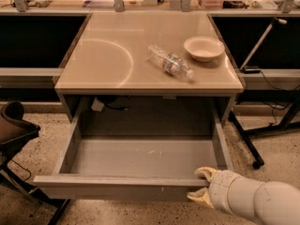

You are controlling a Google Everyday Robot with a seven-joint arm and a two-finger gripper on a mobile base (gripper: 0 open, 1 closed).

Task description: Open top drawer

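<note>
The top drawer (140, 158) stands pulled far out from under the beige table, its plain grey box open and empty inside. Its grey front panel (117, 189) runs along the bottom of the view. My gripper (200, 185) comes in from the lower right on a white arm. One cream fingertip (205, 173) lies over the top edge of the front panel near its right end, and the other sits below it against the panel's outer face. The panel's edge is between the fingers.
On the table top (103, 60) lie a clear plastic water bottle (170, 62) on its side and a cream bowl (204, 48). A dark chair (14, 130) stands at the left. A black stand leg with a caster (251, 151) is right of the drawer.
</note>
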